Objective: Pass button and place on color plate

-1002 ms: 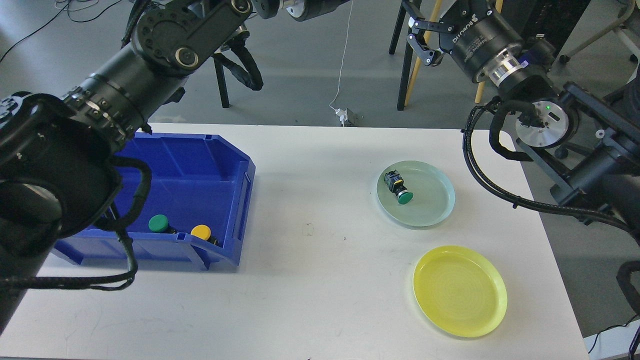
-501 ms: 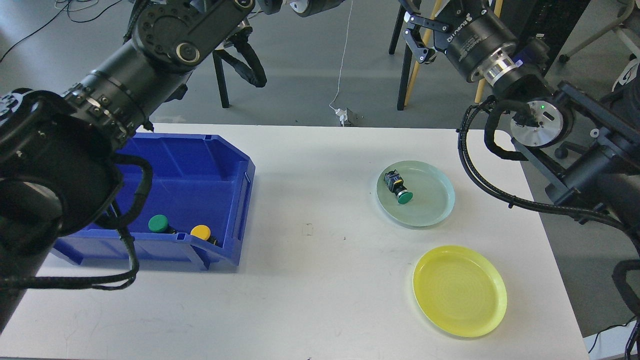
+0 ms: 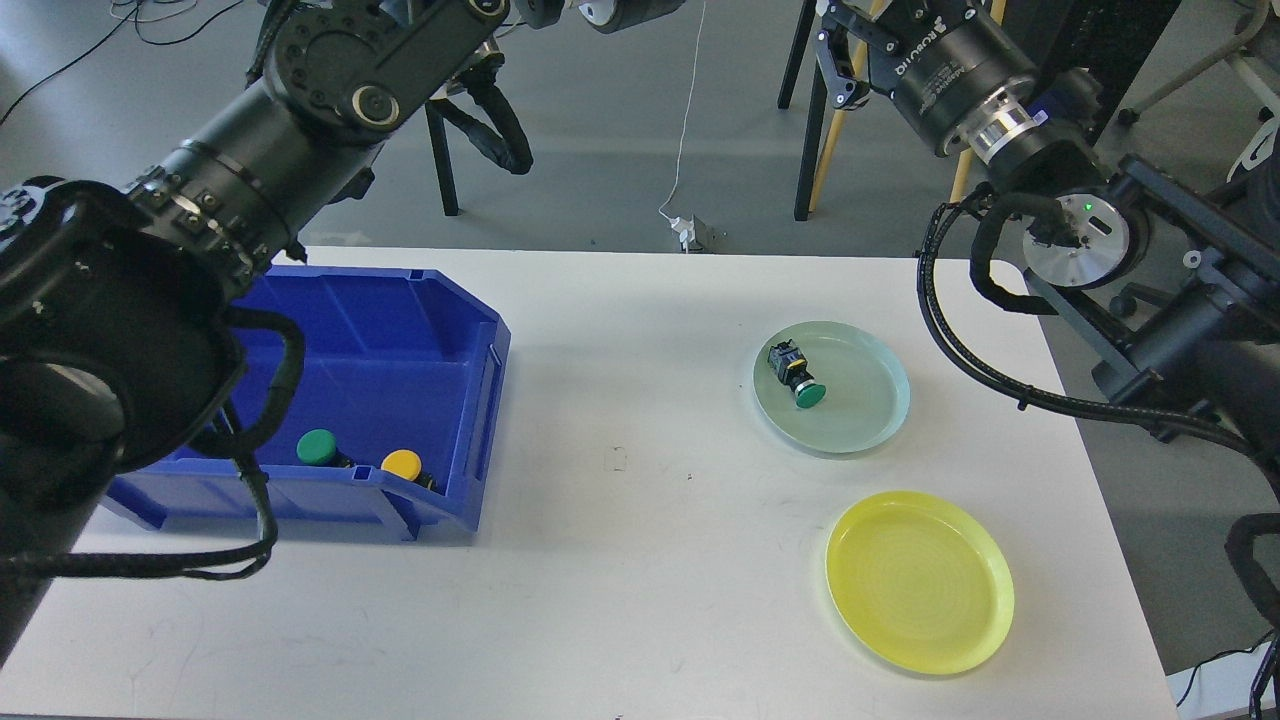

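A green button [image 3: 797, 378] with a black body lies on its side in the pale green plate [image 3: 880, 420] at the right of the white table. The yellow plate [image 3: 920, 580] in front of it holds nothing. A second green button [image 3: 317, 446] and a yellow button [image 3: 402, 464] lie in the blue bin [image 3: 470, 330] at the left. My right gripper [image 3: 838, 55] is high above the table's far edge, partly cut off by the top of the view. My left arm rises out of the top of the view, so its gripper is hidden.
The white table [image 3: 620, 560] carries the bin at the left and the two plates at the right. My left arm's thick links [image 3: 120, 300] hang over the bin's left side. Chair legs and a cable are on the floor beyond the table.
My right arm has barely moved, keeping its gripper up near the top edge. The left arm shifted slightly. Buttons and plates have not moved.
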Controlling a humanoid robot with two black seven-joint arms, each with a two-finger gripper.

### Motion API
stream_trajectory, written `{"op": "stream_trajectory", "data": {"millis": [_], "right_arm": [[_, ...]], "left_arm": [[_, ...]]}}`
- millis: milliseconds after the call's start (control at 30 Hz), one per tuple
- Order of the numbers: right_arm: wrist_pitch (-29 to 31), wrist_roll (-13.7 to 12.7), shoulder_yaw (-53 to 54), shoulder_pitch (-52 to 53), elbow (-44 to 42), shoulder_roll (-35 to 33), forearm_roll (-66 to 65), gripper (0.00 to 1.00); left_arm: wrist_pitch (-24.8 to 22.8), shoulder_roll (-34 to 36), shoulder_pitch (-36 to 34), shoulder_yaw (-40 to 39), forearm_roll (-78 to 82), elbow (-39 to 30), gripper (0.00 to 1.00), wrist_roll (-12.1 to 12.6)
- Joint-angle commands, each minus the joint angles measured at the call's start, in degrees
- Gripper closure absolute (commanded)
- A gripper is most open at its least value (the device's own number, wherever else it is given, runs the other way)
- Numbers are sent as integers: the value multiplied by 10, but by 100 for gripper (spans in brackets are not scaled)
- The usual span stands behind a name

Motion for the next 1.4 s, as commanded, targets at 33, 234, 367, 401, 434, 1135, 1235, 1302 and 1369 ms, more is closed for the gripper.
{"op": "stream_trajectory", "data": {"millis": [33, 234, 367, 401, 434, 1135, 1235, 1302, 1369], "right_arm": [[1, 0, 0, 1, -2, 0, 0, 78], [0, 0, 1, 1, -2, -2, 1, 78], [-1, 0, 1, 2, -2, -5, 1, 78], [-1, 0, 1, 2, -2, -5, 1, 78], [-3, -1, 1, 2, -2, -7, 1, 78], [51, -7, -245, -105, 177, -341, -41, 79], [51, -9, -274, -146, 227, -386, -64, 79], [49, -10, -292, -176, 251, -412, -79, 79], [47, -11, -311, -199, 266, -429, -89, 79]], "left_arm": [[0, 0, 2, 0, 1, 0, 16, 5], [0, 0, 3, 0, 4, -1, 1, 9], [0, 0, 4, 0, 5, -1, 1, 9], [0, 0, 4, 0, 5, -1, 1, 9], [0, 0, 4, 0, 5, -1, 1, 9], [0, 165, 2, -1, 0, -2, 1, 0], [0, 172, -1, -2, -1, -2, 1, -1], [0, 174, -7, -2, -1, -2, 1, -4], [0, 174, -15, -2, -1, -2, 1, -5]]}}
